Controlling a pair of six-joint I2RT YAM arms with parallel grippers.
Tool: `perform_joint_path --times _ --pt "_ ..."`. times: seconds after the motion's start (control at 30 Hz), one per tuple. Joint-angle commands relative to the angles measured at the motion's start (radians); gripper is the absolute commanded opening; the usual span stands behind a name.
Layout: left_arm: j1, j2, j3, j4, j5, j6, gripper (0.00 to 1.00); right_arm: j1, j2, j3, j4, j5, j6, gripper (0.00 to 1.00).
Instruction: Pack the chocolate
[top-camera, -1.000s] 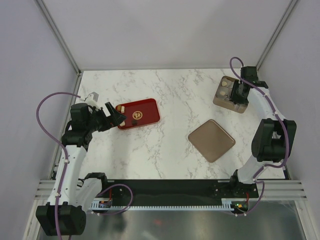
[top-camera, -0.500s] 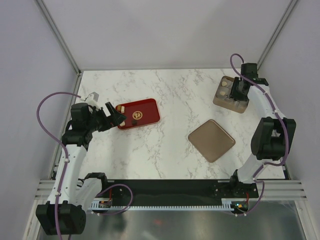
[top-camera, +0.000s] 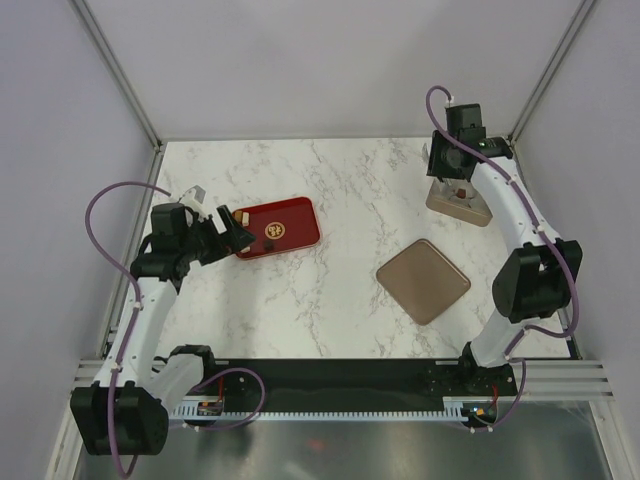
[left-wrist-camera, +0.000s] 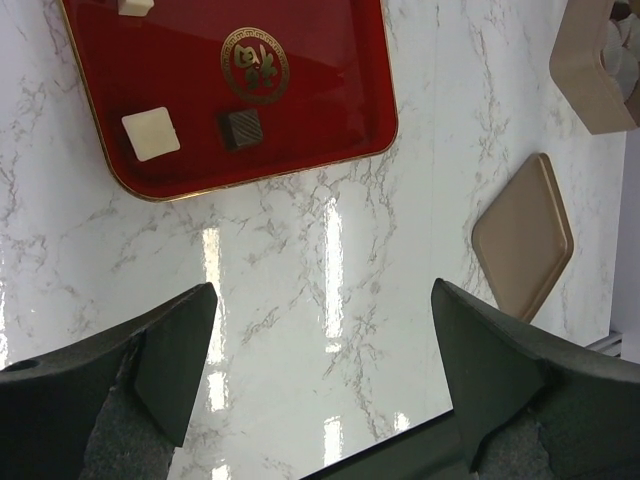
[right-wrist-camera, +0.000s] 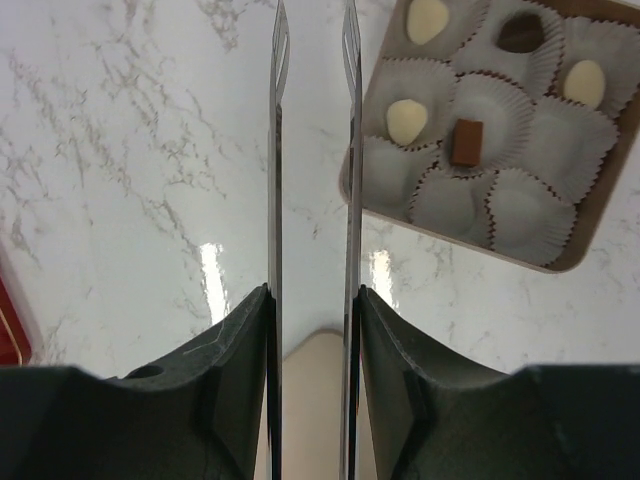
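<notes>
Pieces of chocolate lie in two places. A white square (left-wrist-camera: 150, 133) and a dark square (left-wrist-camera: 241, 129) sit on the red tray (top-camera: 278, 228). Cream pieces (right-wrist-camera: 407, 120), a dark piece (right-wrist-camera: 521, 33) and a brown block (right-wrist-camera: 466, 141) rest in paper cups of the tan box (right-wrist-camera: 600, 200). My left gripper (left-wrist-camera: 322, 290) hangs wide open over bare marble just short of the tray, holding nothing. My right gripper (right-wrist-camera: 313, 10) has thin metal blades standing a little apart, with only table between them. It hovers beside the box's left edge.
The flat brown square lid (top-camera: 423, 280) lies on the marble between the tray and the box (top-camera: 460, 195), nearer the front. Frame posts and grey walls close in the table at the back and sides.
My right gripper has lifted away from over the box and swung left and toward the back. My left arm has shifted slightly beside the tray.
</notes>
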Motion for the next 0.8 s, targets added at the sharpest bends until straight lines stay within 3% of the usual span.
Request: perform_joint_path --times 0.0,0.17,0.77 --pt "-0.037 0.008 -0.005 0.023 -0.027 0.024 0.96 0.026 -0.066 -0.021 0.013 -0.015 0.026 0.47" --pt "-0.048 0.033 -0.002 0.021 -0.029 0.024 0.95 0.072 -0.114 -0.049 0.032 -0.114 0.017 0.47" --pt "-0.062 -0.055 0.018 0.007 -0.131 0.033 0.94 0.251 -0.192 -0.106 0.007 -0.145 -0.017 0.47"
